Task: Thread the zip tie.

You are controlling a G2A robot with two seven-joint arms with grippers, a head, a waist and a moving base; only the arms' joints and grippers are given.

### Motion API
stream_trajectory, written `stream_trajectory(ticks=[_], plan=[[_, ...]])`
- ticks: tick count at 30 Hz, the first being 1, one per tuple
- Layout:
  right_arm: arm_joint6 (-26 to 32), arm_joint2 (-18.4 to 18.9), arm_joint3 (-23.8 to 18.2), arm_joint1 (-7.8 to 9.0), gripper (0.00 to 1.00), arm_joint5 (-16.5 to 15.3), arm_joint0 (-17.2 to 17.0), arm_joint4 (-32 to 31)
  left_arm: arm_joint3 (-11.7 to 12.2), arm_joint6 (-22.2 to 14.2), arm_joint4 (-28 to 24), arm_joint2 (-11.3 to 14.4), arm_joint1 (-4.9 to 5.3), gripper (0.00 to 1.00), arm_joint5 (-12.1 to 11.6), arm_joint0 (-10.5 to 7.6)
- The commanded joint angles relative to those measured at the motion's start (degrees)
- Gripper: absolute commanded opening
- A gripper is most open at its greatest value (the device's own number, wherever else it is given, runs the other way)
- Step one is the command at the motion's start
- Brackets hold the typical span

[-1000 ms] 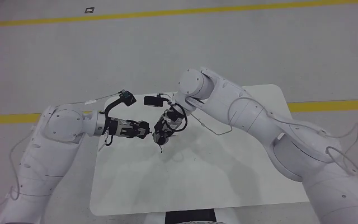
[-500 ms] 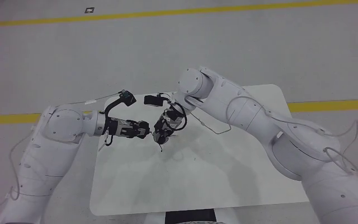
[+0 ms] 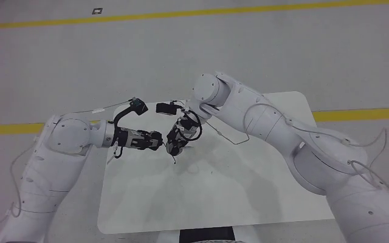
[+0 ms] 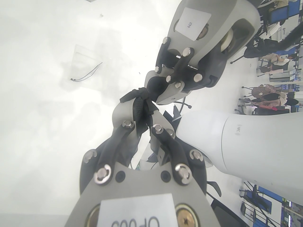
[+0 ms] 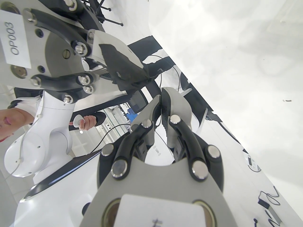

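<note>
White table (image 3: pixel 243 200) on grey floor (image 3: pixel 273 48) with yellow lines (image 3: pixel 182 13)

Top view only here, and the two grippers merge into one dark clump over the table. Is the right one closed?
Observer: Yes. The right wrist view shows the right gripper with its pads pressed flat together.
Operator: And the left?
Observer: The left gripper is shut as well, with frayed black pad material bunched at its tips, right beside the right gripper's tips.
Operator: Any spares lying around?
Observer: The left wrist view shows thin black strands, likely zip ties, in a clear bag on the table.
</note>
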Motion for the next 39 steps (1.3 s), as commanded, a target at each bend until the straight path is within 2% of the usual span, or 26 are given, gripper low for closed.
stream_trajectory(ticks=[1,8,19,21,39], plan=[[0.0,-0.26,0.19,-0.1,0.0,-0.2,0.1,0.34,0.0,0.0,0.0,0.0,0.0,0.0,0.0,0.0],[0.0,-0.8,0.45,-0.24,0.0,-1.19,0.77,1.18,0.0,0.0,0.0,0.0,0.0,0.0,0.0,0.0],[0.0,-1.31,0.04,0.12,0.0,-0.93,1.3,1.49,0.0,0.0,0.0,0.0,0.0,0.0,0.0,0.0],[0.0,-1.31,0.05,0.18,0.0,-0.81,1.3,1.43,-0.39,2.0,0.64,0.55,-0.01,0.0,0.33,0.48],[0.0,-1.31,0.84,-0.03,0.0,-1.32,1.19,1.48,-0.41,2.03,-0.94,1.97,1.03,0.0,0.0,-0.15]])
